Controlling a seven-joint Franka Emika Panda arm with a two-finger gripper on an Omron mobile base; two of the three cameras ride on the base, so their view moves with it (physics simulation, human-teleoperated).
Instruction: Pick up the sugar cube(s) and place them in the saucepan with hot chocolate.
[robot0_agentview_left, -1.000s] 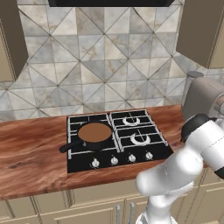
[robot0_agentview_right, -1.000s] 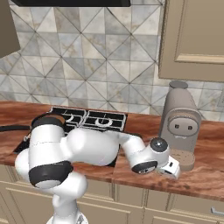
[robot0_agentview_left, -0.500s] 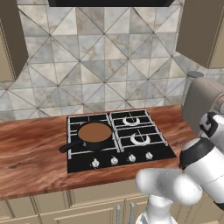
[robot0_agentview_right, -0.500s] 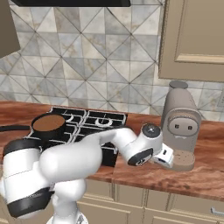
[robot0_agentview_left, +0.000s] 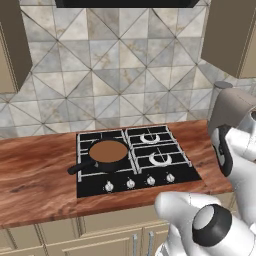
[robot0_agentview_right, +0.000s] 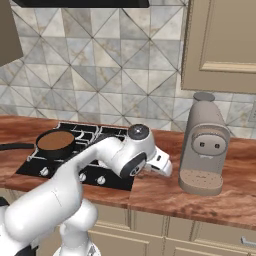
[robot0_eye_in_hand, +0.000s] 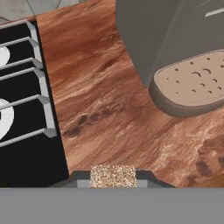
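Sugar cube (robot0_eye_in_hand: 113, 176) sits between my two dark fingertips (robot0_eye_in_hand: 75, 180) at the bottom of the hand view; its speckled tan face fills the gap from one tip to the other. My gripper (robot0_eye_in_hand: 113, 178) is closed down to the width of the cube and it holds the cube, with the tips touching both of its sides.

Below the cube lies the wooden counter (robot0_eye_in_hand: 113, 109), reddish brown with dark grain. I carry the cube over the strip of counter between the stove (robot0_eye_in_hand: 22, 109) and the coffee machine (robot0_eye_in_hand: 175, 52). The stove's black top and grey grates are on the left of the hand view, and the machine's beige drip plate with small holes is on the upper right.

The saucepan (robot0_agentview_left: 108, 151) stands on the front left burner of the stove (robot0_agentview_left: 135, 160), its black handle pointing to the left front. The brown hot chocolate inside is smooth. In the right base view the saucepan (robot0_agentview_right: 56, 143) is well apart from my hand (robot0_agentview_right: 159, 164), which hangs low over the counter (robot0_agentview_right: 165, 192) just beside the coffee machine (robot0_agentview_right: 204, 145), at the right edge of the stove (robot0_agentview_right: 80, 155).
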